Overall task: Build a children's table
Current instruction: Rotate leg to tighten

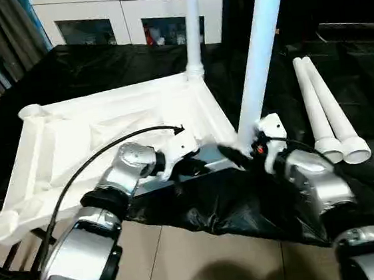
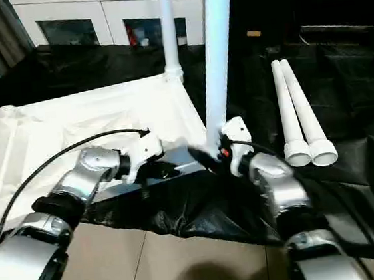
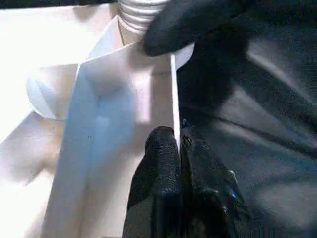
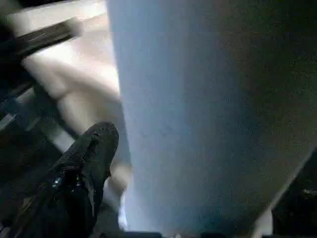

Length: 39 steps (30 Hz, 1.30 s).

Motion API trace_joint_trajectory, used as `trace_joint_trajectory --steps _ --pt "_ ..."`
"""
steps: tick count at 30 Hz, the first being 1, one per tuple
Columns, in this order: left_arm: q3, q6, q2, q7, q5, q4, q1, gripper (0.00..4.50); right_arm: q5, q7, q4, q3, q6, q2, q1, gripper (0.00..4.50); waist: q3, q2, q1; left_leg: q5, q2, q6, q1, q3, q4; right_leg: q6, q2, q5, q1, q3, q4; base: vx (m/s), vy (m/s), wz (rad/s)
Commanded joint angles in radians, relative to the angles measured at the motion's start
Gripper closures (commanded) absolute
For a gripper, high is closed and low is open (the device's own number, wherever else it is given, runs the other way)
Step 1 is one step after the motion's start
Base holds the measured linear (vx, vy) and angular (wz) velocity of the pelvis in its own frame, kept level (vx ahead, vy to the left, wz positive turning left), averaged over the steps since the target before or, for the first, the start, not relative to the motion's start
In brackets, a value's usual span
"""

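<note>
Where the tabletop overhangs the desk edge, the left gripper pinches its rim. The right gripper stands half open beside an upright leg.

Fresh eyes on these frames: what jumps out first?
The white tabletop lies upside down on the black-covered work table, with two legs standing upright: one at its far corner, one at its near corner beside the right gripper. Two spare legs lie to the right. The left gripper pinches the tabletop's edge.

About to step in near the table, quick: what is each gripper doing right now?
Left gripper: shut, pinching the tabletop edge wall.
Right gripper: at the base of the near upright leg; half open.
</note>
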Motion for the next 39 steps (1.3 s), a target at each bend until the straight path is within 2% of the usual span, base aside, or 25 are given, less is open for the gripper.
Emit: trace_joint_trajectory --steps 1,2,3,5,6,14,18,19,20,21,22,23,24,25,26,28,31,32,34,37,39 --pt "-0.039 -0.036 -0.008 -0.096 -0.009 -0.036 0.008 4.5 0.018 0.148 -0.051 0.07 0.04 -0.014 0.001 0.6 -0.073 -0.016 0.003 -0.176 0.048 0.134 0.011 -0.016 -0.063 -0.23 -0.075 -0.145 0.066 0.059 -0.073 0.0 0.0 0.0" --pt "-0.042 -0.039 -0.004 -0.111 -0.009 -0.038 0.01 4.5 0.02 0.171 -0.058 0.078 0.046 -0.023 0.002 0.87 -0.073 -0.012 0.005 -0.177 0.05 0.134 0.012 -0.016 -0.063 -0.228 -0.077 -0.158 0.063 0.059 -0.074 0.0 0.0 0.0" --pt "-0.046 -0.04 0.002 -0.135 -0.013 -0.044 0.015 4.5 0.019 0.193 -0.065 0.088 0.05 -0.032 0.003 0.94 -0.073 -0.016 0.005 -0.178 0.052 0.131 0.012 -0.016 -0.064 -0.228 -0.077 -0.164 0.063 0.059 -0.074 0.0 0.0 0.0" --pt "-0.052 -0.043 0.012 -0.172 -0.014 -0.051 0.021 4.5 0.006 0.231 -0.075 0.105 0.049 -0.049 0.002 0.99 -0.072 -0.014 0.006 -0.183 0.053 0.116 0.013 -0.017 -0.066 -0.224 -0.078 -0.192 0.06 0.06 -0.076 0.0 0.0 0.0" --pt "-0.054 -0.044 0.014 -0.179 -0.013 -0.052 0.022 4.5 0.002 0.239 -0.077 0.111 0.049 -0.053 0.002 1.29 -0.072 -0.014 0.007 -0.186 0.052 0.112 0.014 -0.017 -0.066 -0.223 -0.077 -0.198 0.06 0.059 -0.077 0.0 0.0 0.0" --pt "-0.053 -0.045 0.024 -0.195 -0.009 -0.049 0.025 4.5 0.014 0.282 -0.125 0.134 0.099 -0.063 0.023 1.67 -0.074 -0.016 0.014 -0.162 0.053 0.106 0.015 -0.017 -0.065 -0.217 -0.078 -0.191 0.058 0.061 -0.074 0.0 0.0 0.0" --pt "-0.014 0.001 -0.007 -0.089 -0.02 -0.034 0.011 4.5 0.038 0.149 -0.116 0.076 0.129 -0.002 0.03 1.72 -0.072 -0.015 0.012 -0.174 0.053 0.093 0.017 -0.017 -0.068 -0.216 -0.077 -0.207 0.056 0.06 -0.076 0.0 0.0 0.0" --pt "0.002 0.049 -0.037 0.038 -0.003 -0.014 -0.01 4.5 0.021 -0.01 -0.082 0.036 0.103 0.052 0.027 1.72 -0.069 -0.014 0.01 -0.193 0.052 0.078 0.018 -0.016 -0.069 -0.208 -0.078 -0.248 0.053 0.061 -0.082 0.0 0.0 0.0" --pt "0.004 0.057 -0.042 0.059 0.0 -0.01 -0.014 4.5 0.017 -0.038 -0.076 0.029 0.098 0.061 0.026 1.72 -0.066 -0.014 0.006 -0.216 0.05 0.055 0.024 -0.019 -0.072 -0.195 -0.081 -0.306 0.05 0.06 -0.091 0.0 0.0 0.0" --pt "0.006 0.066 -0.048 0.083 0.004 -0.006 -0.018 4.5 0.011 -0.071 -0.069 0.022 0.091 0.071 0.025 1.72 -0.066 -0.015 0.005 -0.224 0.048 0.047 0.024 -0.019 -0.072 -0.183 -0.081 -0.335 0.052 0.059 -0.094 0.0 0.0 0.0" --pt "0.033 0.101 -0.094 0.178 -0.009 0.009 -0.035 4.5 -0.001 -0.276 -0.016 -0.031 0.091 0.135 0.008 1.73 -0.065 -0.016 0.003 -0.221 0.048 0.035 0.025 -0.02 -0.074 -0.169 -0.083 -0.361 0.05 0.061 -0.097 0.0 0.0 0.0" --pt "0.033 0.101 -0.094 0.178 -0.009 0.009 -0.035 4.5 -0.001 -0.276 -0.016 -0.031 0.091 0.135 0.008 1.73 -0.064 -0.015 -0.001 -0.226 0.046 0.031 0.025 -0.018 -0.074 -0.17 -0.08 -0.366 0.047 0.061 -0.098 0.0 0.0 0.0" --pt "0.035 0.107 -0.116 0.215 -0.007 0.012 -0.04 4.5 -0.015 -0.389 0.012 -0.053 0.084 0.167 -0.001 1.73 -0.064 -0.012 -0.004 -0.242 0.044 0.025 0.025 -0.023 -0.076 -0.162 -0.081 -0.39 0.052 0.057 -0.102 0.0 0.0 0.0" --pt "0.036 0.112 -0.145 0.281 0.002 0.018 -0.05 4.5 -0.031 -0.516 0.04 -0.073 0.075 0.207 -0.01 1.73 -0.063 -0.009 -0.012 -0.246 0.044 0.02 0.024 -0.021 -0.077 -0.158 -0.079 -0.382 0.047 0.059 -0.103 0.0 0.0 0.0" --pt "0.036 0.112 -0.147 0.285 0.003 0.019 -0.051 4.5 -0.032 -0.524 0.042 -0.074 0.074 0.21 -0.011 1.73 -0.064 -0.008 -0.016 -0.254 0.043 0.017 0.026 -0.023 -0.078 -0.155 -0.077 -0.381 0.049 0.057 -0.106 0.0 0.0 0.0" --pt "0.03 0.107 -0.172 0.341 0.018 0.021 -0.056 4.5 -0.054 -0.642 0.067 -0.086 0.056 0.246 -0.021 1.73 -0.065 -0.009 -0.017 -0.245 0.041 0.027 0.023 -0.022 -0.077 -0.151 -0.078 -0.362 0.05 0.059 -0.104 0.0 0.0 0.0" --pt "0.021 0.097 -0.176 0.341 0.027 0.018 -0.054 4.5 -0.059 -0.671 0.077 -0.096 0.038 0.26 -0.029 1.73 -0.067 -0.006 -0.016 -0.229 0.041 0.046 0.02 -0.021 -0.077 -0.154 -0.075 -0.316 0.053 0.059 -0.101 0.0 0.0 0.0" --pt "0.016 0.087 -0.174 0.329 0.03 0.014 -0.051 4.5 -0.067 -0.666 0.079 -0.093 0.013 0.261 -0.033 1.38 -0.068 -0.006 -0.016 -0.23 0.041 0.048 0.02 -0.021 -0.077 -0.157 -0.076 -0.306 0.054 0.059 -0.099 0.0 0.0 0.0" --pt "0.009 0.059 -0.163 0.291 0.033 0.007 -0.044 4.5 -0.07 -0.63 0.082 -0.092 -0.02 0.26 -0.041 1.01 -0.068 -0.003 -0.017 -0.234 0.043 0.051 0.019 -0.021 -0.077 -0.166 -0.076 -0.282 0.055 0.059 -0.097 0.0 0.0 0.0" --pt "-0.002 0.022 -0.141 0.244 0.034 0.001 -0.034 4.5 -0.06 -0.547 0.071 -0.078 -0.029 0.239 -0.038 0.94 -0.069 -0.003 -0.016 -0.233 0.043 0.064 0.018 -0.021 -0.076 -0.176 -0.078 -0.263 0.057 0.06 -0.095 0.0 0.0 0.0" --pt "-0.008 0.006 -0.129 0.213 0.034 -0.003 -0.027 4.5 -0.052 -0.5 0.065 -0.067 -0.031 0.222 -0.035 0.6 -0.072 -0.005 -0.013 -0.206 0.044 0.08 0.015 -0.02 -0.073 -0.19 -0.076 -0.212 0.06 0.06 -0.087 0.0 0.0 0.0"
